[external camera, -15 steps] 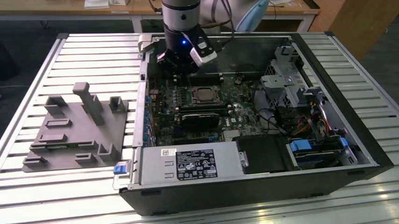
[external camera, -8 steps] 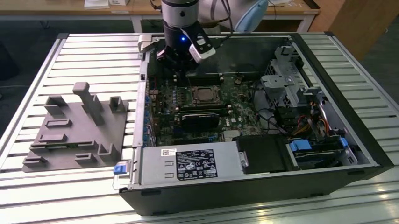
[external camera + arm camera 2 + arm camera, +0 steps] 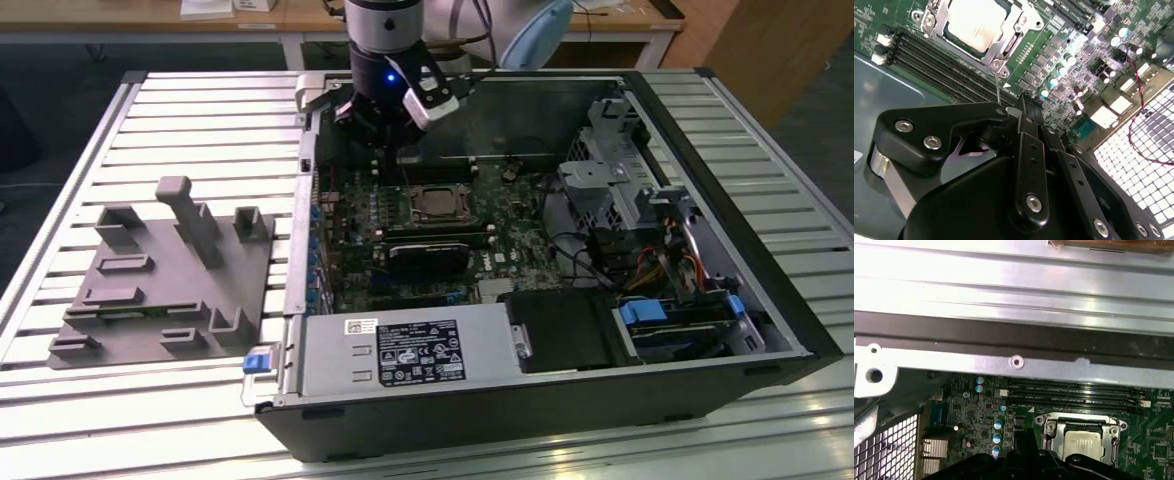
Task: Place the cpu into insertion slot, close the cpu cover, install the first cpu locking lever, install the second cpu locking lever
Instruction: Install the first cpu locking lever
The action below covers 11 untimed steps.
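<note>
Closest to me, the gripper [image 3: 1006,112] looks pinched together near the tip of the upright wire lever [image 3: 998,87]. Just beyond it, the cpu [image 3: 976,22] lies seated under the lowered cover [image 3: 1011,27]. I judge the first lever is not in hand; it needs swinging down and hooking gently.

cpu [image 3: 975,22]: silver-grey | cpu cover [image 3: 1016,25]: silver | motherboard [image 3: 869,20]: green | vent panel [image 3: 1139,150]: white grid | fixture block [image 3: 147,290]: grey

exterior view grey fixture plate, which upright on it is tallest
The slim post at the far end of the plate, between two shorter blocks. It rises clearly above every other upright; the rest are low stubs.
</note>
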Tool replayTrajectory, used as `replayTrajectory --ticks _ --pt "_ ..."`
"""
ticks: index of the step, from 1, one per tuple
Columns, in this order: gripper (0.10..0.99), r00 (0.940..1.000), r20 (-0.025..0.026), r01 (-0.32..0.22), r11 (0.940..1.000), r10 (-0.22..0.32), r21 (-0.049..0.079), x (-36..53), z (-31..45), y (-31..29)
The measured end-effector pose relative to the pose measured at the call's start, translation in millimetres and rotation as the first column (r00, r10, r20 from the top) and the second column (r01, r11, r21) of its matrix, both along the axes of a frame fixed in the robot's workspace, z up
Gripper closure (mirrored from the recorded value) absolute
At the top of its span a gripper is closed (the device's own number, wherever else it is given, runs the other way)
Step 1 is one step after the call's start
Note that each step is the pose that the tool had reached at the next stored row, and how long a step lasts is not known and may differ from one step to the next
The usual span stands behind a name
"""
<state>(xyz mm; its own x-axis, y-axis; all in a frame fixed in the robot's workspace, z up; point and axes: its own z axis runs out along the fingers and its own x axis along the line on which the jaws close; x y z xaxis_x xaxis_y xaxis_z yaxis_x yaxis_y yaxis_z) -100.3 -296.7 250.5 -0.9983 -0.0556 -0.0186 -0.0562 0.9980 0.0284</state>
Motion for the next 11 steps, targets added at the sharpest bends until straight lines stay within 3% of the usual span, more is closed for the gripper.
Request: replayTrajectory --ticks 7,11 --pt "0.98 1.0 -0.0002 0.001 1.0 -0.001 0.0 1.0 -0.5 7.0" --pt "0.98 1.0 0.0 0.005 1.0 -0.005 0.0 8.4 -0.8 7.8"
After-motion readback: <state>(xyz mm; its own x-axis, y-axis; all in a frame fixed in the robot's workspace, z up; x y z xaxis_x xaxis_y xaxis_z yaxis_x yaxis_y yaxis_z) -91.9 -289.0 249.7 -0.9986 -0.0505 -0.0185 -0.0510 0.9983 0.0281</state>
